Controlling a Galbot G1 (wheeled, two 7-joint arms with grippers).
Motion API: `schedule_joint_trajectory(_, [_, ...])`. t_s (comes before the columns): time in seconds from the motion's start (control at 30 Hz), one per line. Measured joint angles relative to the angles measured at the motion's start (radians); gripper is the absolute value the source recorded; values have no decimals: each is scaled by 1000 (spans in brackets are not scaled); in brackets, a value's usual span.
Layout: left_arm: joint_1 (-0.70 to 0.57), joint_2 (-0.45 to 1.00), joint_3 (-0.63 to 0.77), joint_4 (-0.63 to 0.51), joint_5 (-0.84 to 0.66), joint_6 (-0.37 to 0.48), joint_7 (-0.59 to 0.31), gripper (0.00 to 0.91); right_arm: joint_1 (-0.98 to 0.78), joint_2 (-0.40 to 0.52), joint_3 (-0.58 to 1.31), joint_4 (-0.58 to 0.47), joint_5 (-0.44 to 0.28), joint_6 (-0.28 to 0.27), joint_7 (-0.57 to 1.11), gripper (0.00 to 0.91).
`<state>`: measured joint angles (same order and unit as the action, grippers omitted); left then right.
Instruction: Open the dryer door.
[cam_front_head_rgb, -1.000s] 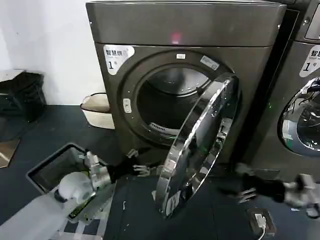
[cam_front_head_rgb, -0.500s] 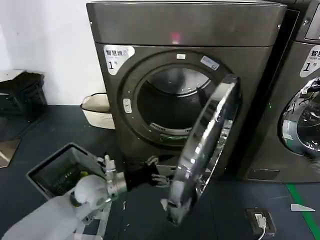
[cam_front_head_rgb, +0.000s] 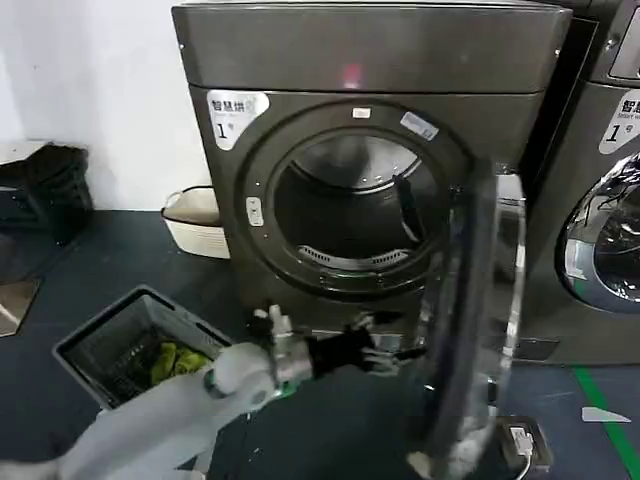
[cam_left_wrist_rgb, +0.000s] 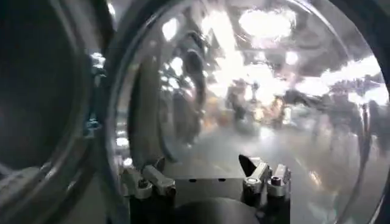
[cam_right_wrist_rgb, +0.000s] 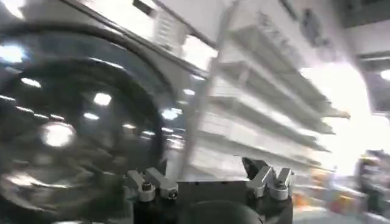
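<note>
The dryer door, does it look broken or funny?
Nothing looks broken. The dryer door is swung wide open, edge-on to the head camera, and the drum is bare. The left gripper, open, reaches toward the door's inner face.

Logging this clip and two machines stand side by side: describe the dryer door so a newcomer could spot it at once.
Start at the big grey machine marked 1 that faces the camera. Its dryer door hangs from the right of the round opening, swung out almost edge-on, with the left gripper reaching toward its inner side. Unlike the neighbouring machine's door at the far right, which sits closed, this one stands open.
</note>
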<state>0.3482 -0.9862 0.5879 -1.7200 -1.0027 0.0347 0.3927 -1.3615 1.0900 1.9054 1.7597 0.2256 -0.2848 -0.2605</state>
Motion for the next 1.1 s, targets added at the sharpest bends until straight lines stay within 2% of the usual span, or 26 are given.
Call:
schedule_joint_trajectory(0.47, [-156,-275,143,219,15,-5,-20,907,-65,17,174,44,-51,13,-99,907])
schedule_joint_trajectory(0.63, [-167,-360,134,299,86,-51,-34,907,-86,14,201,38,-48,73,-99,907])
schedule_joint_trajectory(0.93, [-188,-499,87,413,127,-79,-90,907,-77,28,181,29,-49,73,-81,907])
schedule_joint_trajectory(1.1, [-195,-518,71,434,134,-97,-114,907,-80,26,189,26,-49,72,-78,907])
